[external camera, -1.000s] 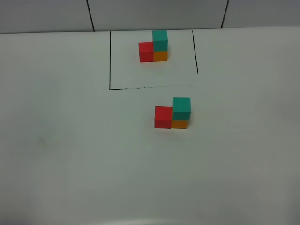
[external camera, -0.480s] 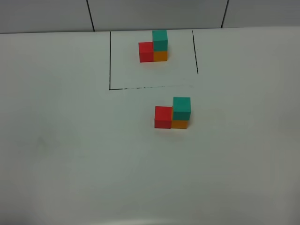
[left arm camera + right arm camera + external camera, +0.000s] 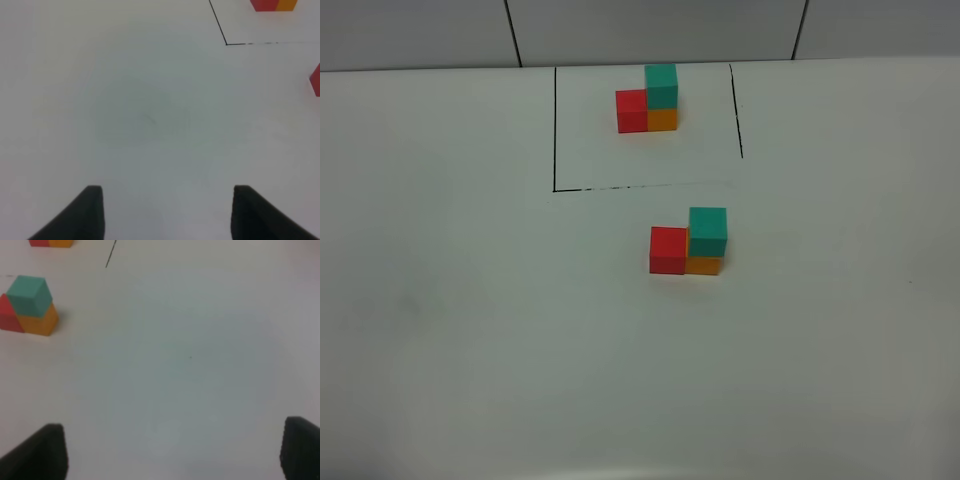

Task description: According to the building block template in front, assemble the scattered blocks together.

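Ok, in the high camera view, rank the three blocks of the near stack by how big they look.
1. Green block, stacked on top, nearest the camera.
2. Red block; close to the green, so that order is unsure.
3. Orange block, mostly hidden under the green.

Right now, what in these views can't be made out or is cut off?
- Left wrist view: template blocks and assembled red block are cropped by the frame edges.
- Right wrist view: assembled red block cut off by the left frame edge.
- Exterior high view: neither arm appears.
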`<state>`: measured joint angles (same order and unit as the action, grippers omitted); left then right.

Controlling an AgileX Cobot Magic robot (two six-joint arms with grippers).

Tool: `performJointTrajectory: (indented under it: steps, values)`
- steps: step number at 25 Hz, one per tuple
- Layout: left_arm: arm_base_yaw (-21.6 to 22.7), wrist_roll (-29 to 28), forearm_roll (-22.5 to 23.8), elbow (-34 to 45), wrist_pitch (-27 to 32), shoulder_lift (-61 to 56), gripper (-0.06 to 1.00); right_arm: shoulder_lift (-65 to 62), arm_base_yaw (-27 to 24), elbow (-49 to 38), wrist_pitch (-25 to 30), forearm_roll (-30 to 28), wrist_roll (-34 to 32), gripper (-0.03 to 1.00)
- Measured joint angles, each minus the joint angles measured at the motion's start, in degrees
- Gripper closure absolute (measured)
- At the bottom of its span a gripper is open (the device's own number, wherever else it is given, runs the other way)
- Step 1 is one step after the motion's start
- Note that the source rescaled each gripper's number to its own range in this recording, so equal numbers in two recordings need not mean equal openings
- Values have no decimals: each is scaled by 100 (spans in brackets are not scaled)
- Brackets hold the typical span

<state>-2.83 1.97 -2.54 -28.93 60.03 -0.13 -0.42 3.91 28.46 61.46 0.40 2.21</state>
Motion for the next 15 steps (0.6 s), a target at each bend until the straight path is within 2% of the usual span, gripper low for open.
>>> performJointTrajectory:
  steps: [15]
  values:
    - [0,0,0,0,0,0,72,0,0,0,0,0,5,24]
